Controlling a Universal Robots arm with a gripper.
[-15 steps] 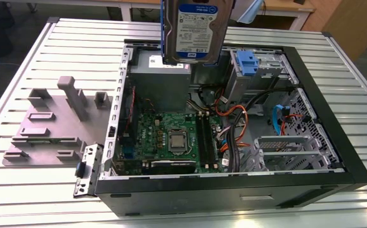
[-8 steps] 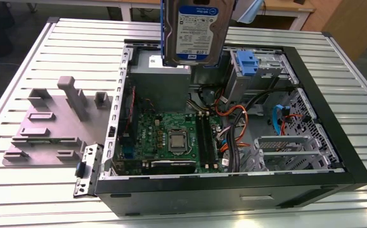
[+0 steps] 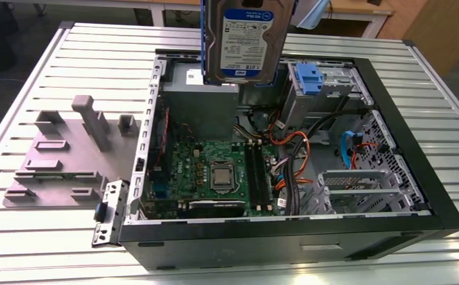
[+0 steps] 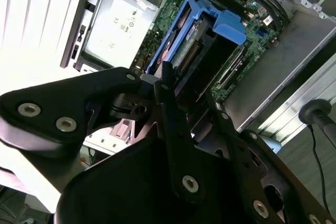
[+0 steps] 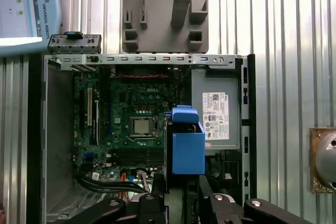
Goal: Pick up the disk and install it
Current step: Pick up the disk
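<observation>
Gripped the flat silver-grey, blue-railed metal disk (image 3: pixel 245 44) in the black pincer (image 5: pixel 181 190), closed on its sides. Hung just beneath the pincer, above the open black computer case (image 3: pixel 293 236) on the ribbed metal surface (image 3: pixel 94 65).

Stands printed in small type on the white-and-blue label of the disk (image 3: pixel 247 41), on the white sticker of the power-supply box (image 5: pixel 210 82) inside the computer case (image 5: pixel 142 59), and as a lettered line along the pale pendant (image 5: pixel 26 9) beside it.
</observation>
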